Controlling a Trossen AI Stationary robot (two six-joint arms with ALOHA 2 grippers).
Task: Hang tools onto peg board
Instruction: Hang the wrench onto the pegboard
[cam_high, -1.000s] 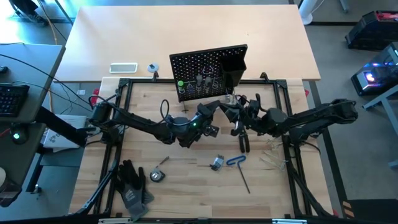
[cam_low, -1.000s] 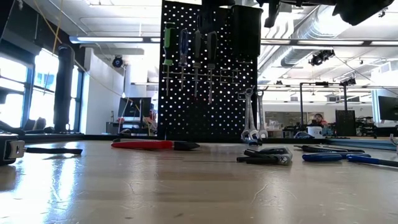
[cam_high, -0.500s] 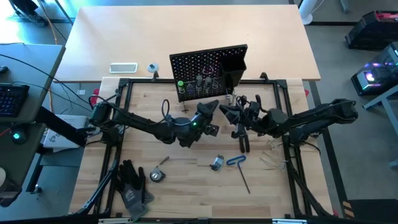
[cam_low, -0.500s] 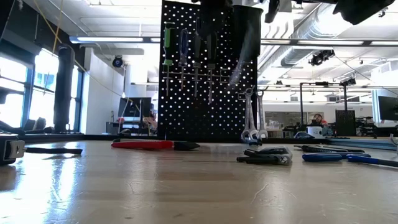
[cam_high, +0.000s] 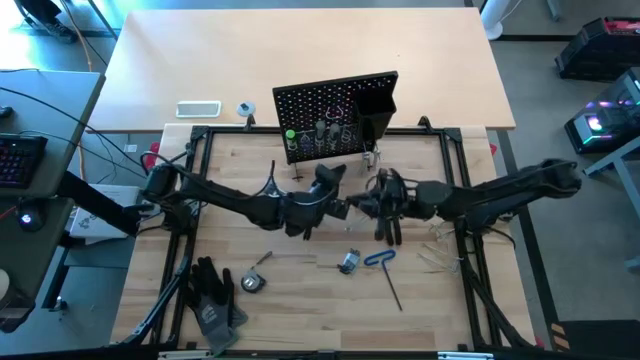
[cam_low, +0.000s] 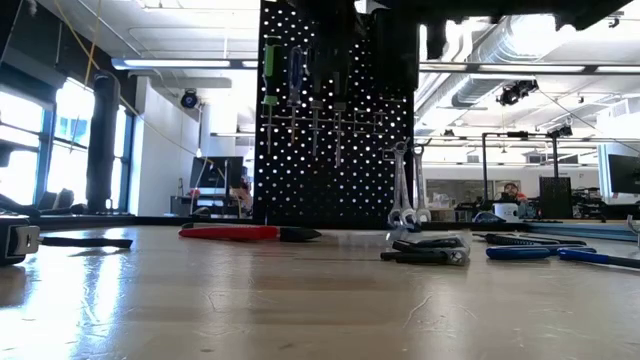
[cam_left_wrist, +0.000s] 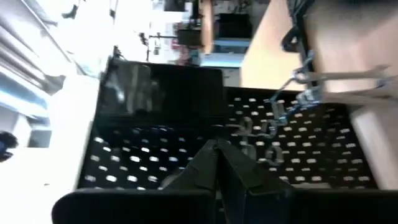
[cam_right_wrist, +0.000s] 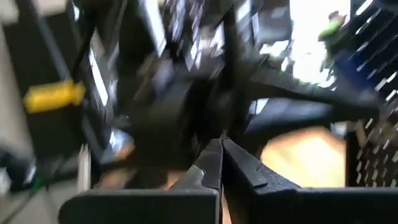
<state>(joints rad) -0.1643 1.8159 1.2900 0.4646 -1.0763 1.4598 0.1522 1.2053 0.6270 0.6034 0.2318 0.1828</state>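
The black upright perforated peg board (cam_high: 335, 115) stands at 12 o'clock on the wooden table (cam_high: 300, 300), with screwdrivers and silver wrenches (cam_low: 405, 190) already hung on it. Both dark tools meet mid-table in front of it: the left tool (cam_high: 333, 172) clenched and empty, the right tool (cam_high: 365, 205) likewise clenched. A blue-handled hex key (cam_high: 383, 262) lies at 5 o'clock, black work gloves (cam_high: 212, 295) at 7 o'clock.
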